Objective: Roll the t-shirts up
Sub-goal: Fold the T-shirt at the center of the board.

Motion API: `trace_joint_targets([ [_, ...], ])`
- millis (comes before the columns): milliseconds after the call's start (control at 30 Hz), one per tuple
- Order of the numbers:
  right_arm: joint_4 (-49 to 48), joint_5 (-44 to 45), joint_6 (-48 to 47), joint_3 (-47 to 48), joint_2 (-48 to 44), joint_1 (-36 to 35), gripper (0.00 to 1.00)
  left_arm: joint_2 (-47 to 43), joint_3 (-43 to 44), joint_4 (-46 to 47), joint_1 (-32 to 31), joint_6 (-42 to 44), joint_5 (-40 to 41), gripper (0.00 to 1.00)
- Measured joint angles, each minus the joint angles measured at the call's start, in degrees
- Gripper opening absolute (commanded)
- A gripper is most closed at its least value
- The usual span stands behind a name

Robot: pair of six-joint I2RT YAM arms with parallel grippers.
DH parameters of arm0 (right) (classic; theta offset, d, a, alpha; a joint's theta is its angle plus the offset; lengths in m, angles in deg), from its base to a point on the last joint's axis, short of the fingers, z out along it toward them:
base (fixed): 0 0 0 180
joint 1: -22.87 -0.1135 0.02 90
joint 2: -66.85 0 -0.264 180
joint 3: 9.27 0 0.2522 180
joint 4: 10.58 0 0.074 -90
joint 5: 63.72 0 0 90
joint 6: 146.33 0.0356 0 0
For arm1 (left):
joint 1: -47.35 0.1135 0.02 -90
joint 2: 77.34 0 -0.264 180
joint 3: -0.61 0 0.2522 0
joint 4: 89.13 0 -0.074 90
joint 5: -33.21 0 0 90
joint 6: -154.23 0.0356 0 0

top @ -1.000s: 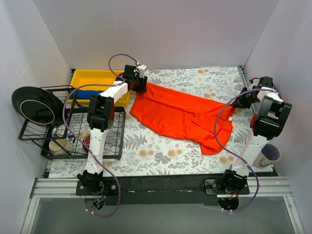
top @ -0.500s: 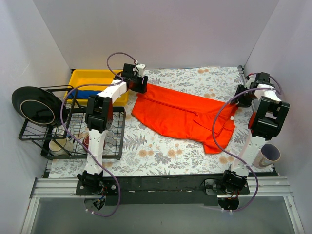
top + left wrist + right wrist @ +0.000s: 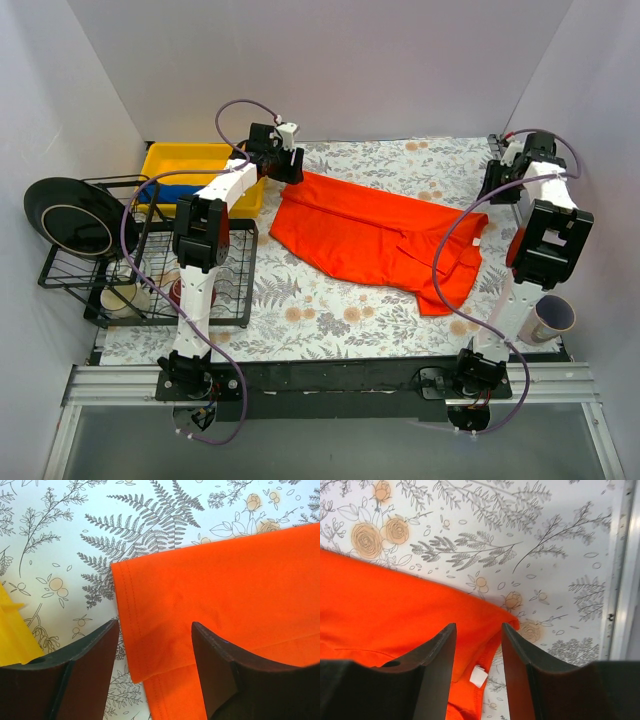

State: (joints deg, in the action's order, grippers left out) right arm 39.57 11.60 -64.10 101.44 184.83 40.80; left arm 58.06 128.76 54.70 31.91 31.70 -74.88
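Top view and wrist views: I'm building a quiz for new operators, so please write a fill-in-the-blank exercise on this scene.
The t-shirt spread on the table is ____. The blue t-shirt lies in the ____ bin. The left gripper and the right gripper are both ____, holding nothing. The black plate stands in the wire rack on the table's ____ side.
Missing words: orange; yellow; open; left.
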Motion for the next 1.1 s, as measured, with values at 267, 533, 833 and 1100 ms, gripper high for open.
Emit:
trace_joint_targets([
  [267,0.79,2.19,-3.54,2.36,4.9,0.07,0.56,0.0,0.0,-0.24,0.0,-0.26,-1.01,0.61],
  [533,1.66,3.15,-6.03,1.38,6.25,0.83,0.56,0.0,0.0,-0.35,0.0,-0.04,-1.05,0.61],
  [833,1.55,2.82,-6.99,1.25,7.52,2.86,0.54,0.0,0.0,-0.66,0.0,0.55,-0.96,0.63],
  [1100,0.37,-0.7,-8.2,1.31,8.31,3.82,0.42,0.0,0.0,-1.14,0.11,1.66,-0.35,0.63],
])
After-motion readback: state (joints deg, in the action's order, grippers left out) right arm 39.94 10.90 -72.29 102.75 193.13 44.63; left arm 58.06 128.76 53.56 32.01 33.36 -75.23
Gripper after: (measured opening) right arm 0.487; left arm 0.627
